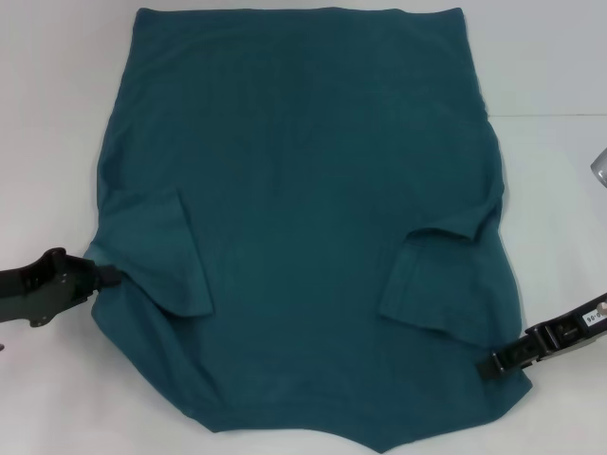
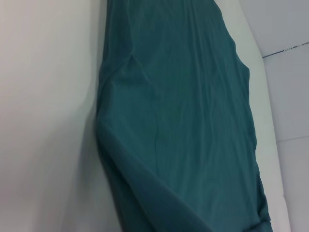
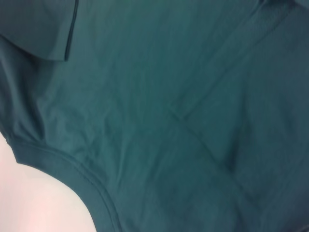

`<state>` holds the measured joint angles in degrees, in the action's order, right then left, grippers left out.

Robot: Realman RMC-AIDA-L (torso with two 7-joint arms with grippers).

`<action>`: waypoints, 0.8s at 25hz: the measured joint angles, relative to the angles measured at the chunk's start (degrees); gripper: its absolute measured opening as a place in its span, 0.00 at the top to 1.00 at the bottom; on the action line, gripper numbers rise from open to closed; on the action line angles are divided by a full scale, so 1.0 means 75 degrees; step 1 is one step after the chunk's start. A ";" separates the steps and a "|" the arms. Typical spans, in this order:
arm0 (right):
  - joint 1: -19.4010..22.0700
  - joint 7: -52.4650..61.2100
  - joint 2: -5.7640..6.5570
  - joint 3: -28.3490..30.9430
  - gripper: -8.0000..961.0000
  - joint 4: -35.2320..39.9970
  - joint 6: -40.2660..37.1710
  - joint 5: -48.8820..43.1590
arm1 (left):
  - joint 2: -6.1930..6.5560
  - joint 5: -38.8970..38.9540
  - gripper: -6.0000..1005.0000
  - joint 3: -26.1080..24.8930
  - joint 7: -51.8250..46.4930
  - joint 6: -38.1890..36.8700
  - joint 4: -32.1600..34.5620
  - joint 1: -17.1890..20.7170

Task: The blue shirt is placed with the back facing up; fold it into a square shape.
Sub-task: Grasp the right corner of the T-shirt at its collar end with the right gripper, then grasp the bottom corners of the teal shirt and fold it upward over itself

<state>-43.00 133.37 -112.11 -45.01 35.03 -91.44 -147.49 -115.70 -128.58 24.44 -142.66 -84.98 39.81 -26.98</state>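
Nearest the head camera we see the collar end of one blue shirt (image 1: 303, 218), which lies plain side up on a white table (image 1: 47, 114), its hem at the far end. We count two short sleeves, both folded inward onto the body, one on each side. We also count two grippers. At the shirt's left edge, beside the folded left sleeve, the left gripper (image 1: 112, 277) touches the cloth; it pinches the edge, its jaws closed on the fabric. At the near right edge the right gripper (image 1: 491, 365) meets the fabric, and here the jaw state is hidden. Both wrist views show only teal cloth (image 2: 183, 121) (image 3: 159, 111) over white tabletop, with no fingers visible.
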 joint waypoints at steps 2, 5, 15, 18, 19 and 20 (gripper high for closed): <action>0.0000 0.0023 -0.0002 -0.0031 0.34 0.0000 -0.0021 -0.0029 | 0.0001 0.0000 0.97 -0.0004 -0.0005 0.0000 0.0000 0.0000; -0.0001 0.0035 -0.0004 -0.0146 0.34 0.0000 -0.0046 -0.0052 | 0.0004 0.0000 0.97 -0.0010 -0.0007 0.0000 0.0000 -0.0002; 0.0003 0.0041 -0.0033 -0.0320 0.69 0.0034 -0.0055 -0.0068 | 0.0006 0.0008 0.97 -0.0013 -0.0021 -0.0001 0.0000 -0.0012; 0.0009 0.0042 -0.0033 -0.0320 0.81 0.0037 -0.0055 -0.0069 | 0.0006 0.0011 0.97 -0.0013 -0.0021 -0.0001 0.0000 -0.0011; 0.0015 0.0041 -0.0032 -0.0318 0.85 0.0040 -0.0055 -0.0069 | 0.0006 0.0011 0.97 -0.0012 -0.0021 -0.0003 0.0000 -0.0012; 0.0023 0.0041 -0.0030 -0.0306 0.86 0.0047 -0.0055 -0.0069 | 0.0006 0.0011 0.97 -0.0013 -0.0020 -0.0010 0.0000 -0.0012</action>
<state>-42.83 133.68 -112.34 -47.30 35.38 -91.85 -148.01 -115.66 -128.49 24.34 -142.81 -85.06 39.81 -27.07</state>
